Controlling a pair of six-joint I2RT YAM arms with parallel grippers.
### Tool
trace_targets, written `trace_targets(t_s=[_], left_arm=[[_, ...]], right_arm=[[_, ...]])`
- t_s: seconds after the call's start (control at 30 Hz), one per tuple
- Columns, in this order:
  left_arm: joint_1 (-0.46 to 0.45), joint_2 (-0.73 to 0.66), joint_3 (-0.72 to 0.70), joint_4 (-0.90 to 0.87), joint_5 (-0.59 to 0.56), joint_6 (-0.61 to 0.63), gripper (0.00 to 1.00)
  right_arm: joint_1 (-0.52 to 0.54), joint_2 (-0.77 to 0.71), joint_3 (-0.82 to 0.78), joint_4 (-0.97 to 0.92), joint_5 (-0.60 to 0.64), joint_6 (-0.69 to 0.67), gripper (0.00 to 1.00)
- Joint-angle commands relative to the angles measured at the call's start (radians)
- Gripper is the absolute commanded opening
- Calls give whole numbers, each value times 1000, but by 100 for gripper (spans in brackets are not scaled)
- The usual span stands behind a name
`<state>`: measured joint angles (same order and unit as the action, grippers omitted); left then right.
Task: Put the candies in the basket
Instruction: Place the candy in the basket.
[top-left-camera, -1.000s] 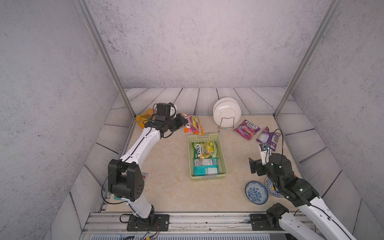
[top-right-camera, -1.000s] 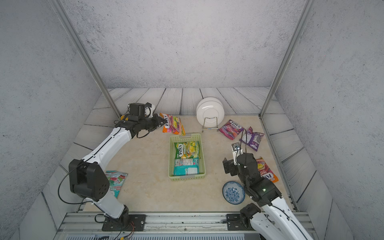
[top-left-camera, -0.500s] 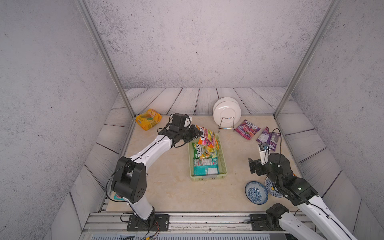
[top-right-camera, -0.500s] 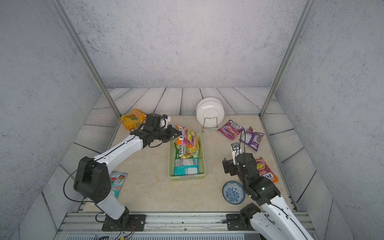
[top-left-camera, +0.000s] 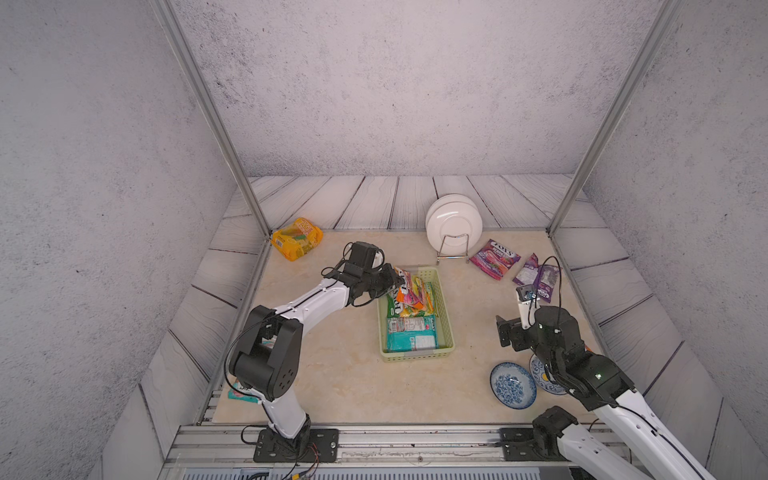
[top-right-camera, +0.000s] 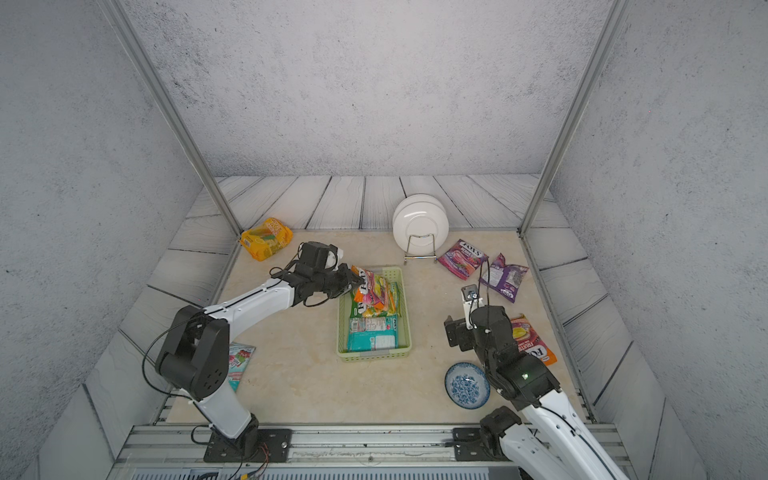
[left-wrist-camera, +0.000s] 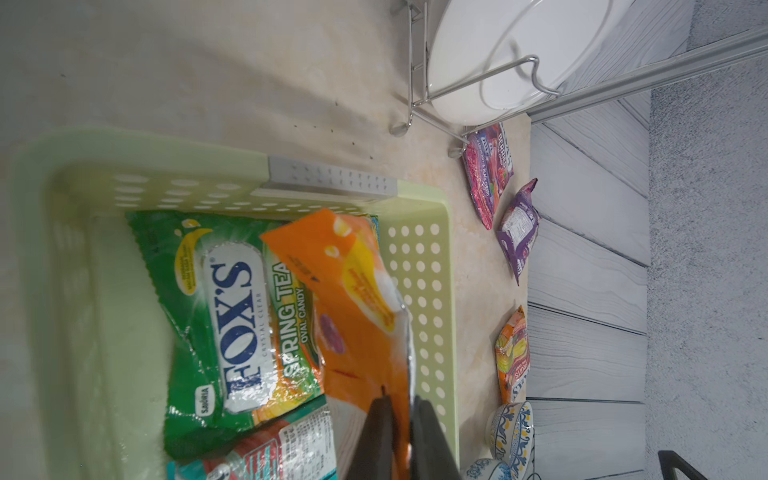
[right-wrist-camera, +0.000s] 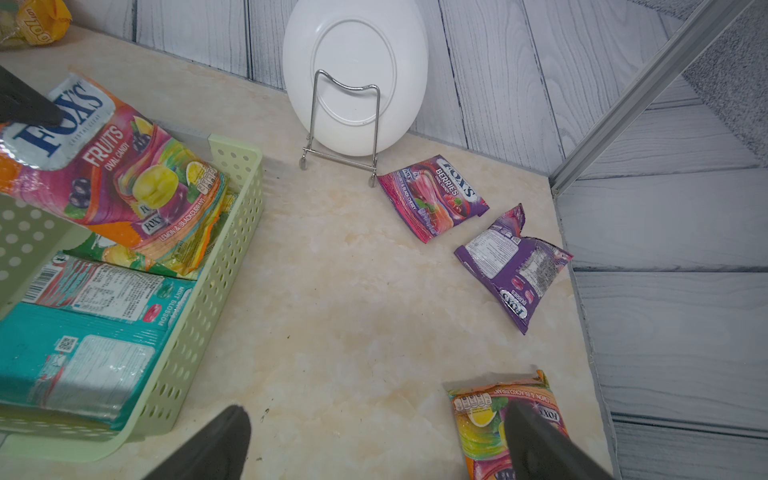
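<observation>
My left gripper (left-wrist-camera: 401, 401) is shut on one edge of an orange-pink FOX'S packet (right-wrist-camera: 112, 166), which hangs tilted over the far end of the pale green basket (top-left-camera: 446, 316). In the basket lie a green FOX'S packet (left-wrist-camera: 224, 316) and a teal packet (top-left-camera: 411, 336). On the table to the right are a pink-purple packet (top-left-camera: 494, 258), a purple packet (top-left-camera: 536, 280) and an orange packet (right-wrist-camera: 486, 419). My right gripper (right-wrist-camera: 374, 415) stands open high over the table, one finger over that orange packet. A yellow bag (top-left-camera: 297, 239) sits far left. Another teal packet (top-right-camera: 239, 361) lies by the left arm's base.
White plates (top-left-camera: 453, 222) stand in a wire rack just behind the basket. Two blue-patterned bowls (top-left-camera: 512, 384) sit at the front right beside my right arm. Metal posts (top-left-camera: 249, 199) rise at the table's back corners.
My left arm has swung right from the far left corner, carrying the orange-pink packet to the basket's far end and uncovering the yellow bag. The right arm has barely moved.
</observation>
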<state>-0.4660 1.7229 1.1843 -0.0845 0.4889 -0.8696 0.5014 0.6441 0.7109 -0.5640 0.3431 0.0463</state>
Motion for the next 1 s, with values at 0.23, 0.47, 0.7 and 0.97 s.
trace_targets(t_s=[0.23,0.47,0.7,0.97], left_arm=[[-2,57,23,15,-58,106,0],[3,43,16,-24,-95,112,19],[3,-30,43,-126,-151,146,61],[3,-79,103,-212,-216,258,74]], right_arm=[[-2,-5,-11,17,0,-9,100],[-1,-5,-13,17,2,-8,100],[-3,-2,-13,16,2,-8,100],[-3,1,-10,13,-5,-5,100]])
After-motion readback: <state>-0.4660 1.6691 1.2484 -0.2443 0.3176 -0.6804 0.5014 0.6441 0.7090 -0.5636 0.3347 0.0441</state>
